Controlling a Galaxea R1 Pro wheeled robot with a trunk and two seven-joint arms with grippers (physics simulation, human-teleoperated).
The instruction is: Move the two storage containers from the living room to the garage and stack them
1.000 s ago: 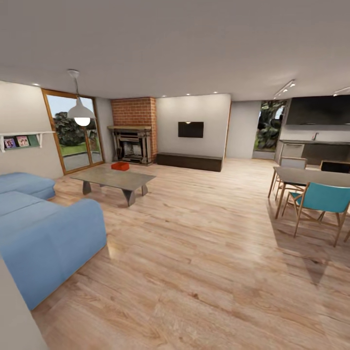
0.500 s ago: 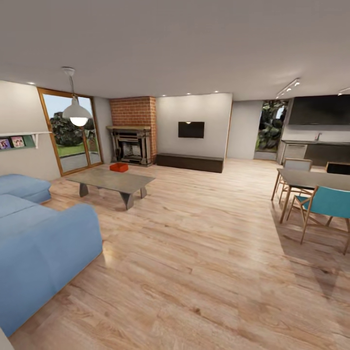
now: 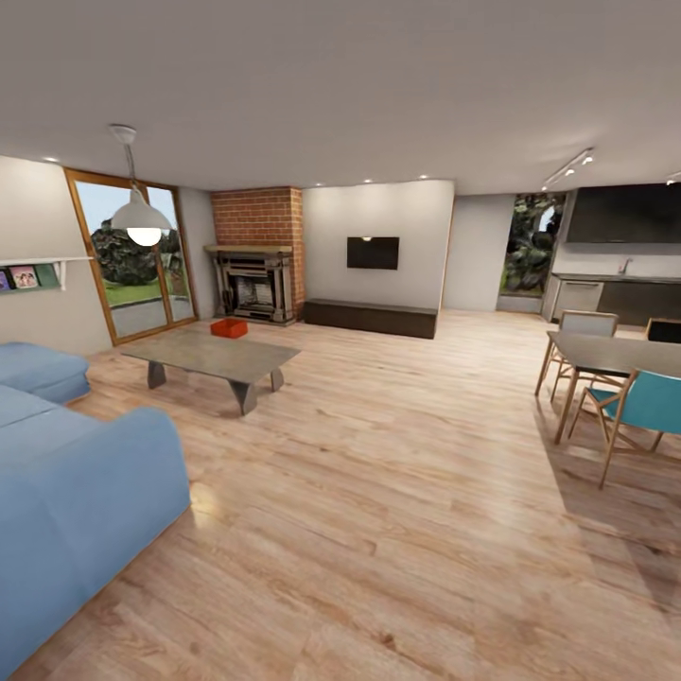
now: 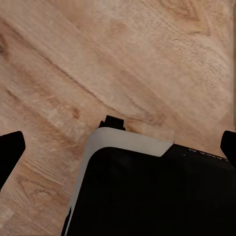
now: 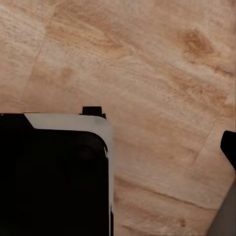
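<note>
In the left wrist view, the left gripper is seen spread wide over bare wood floor; the right gripper is spread wide too. Far ahead, one red-orange bin is set on the floor behind the coffee table

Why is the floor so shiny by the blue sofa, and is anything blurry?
Head view: a bright glare patch on the floor beside the sofa; the table casts a dark shadow; edges look stretched. Both wrist views: soft, slightly blurred wood grain.
</note>
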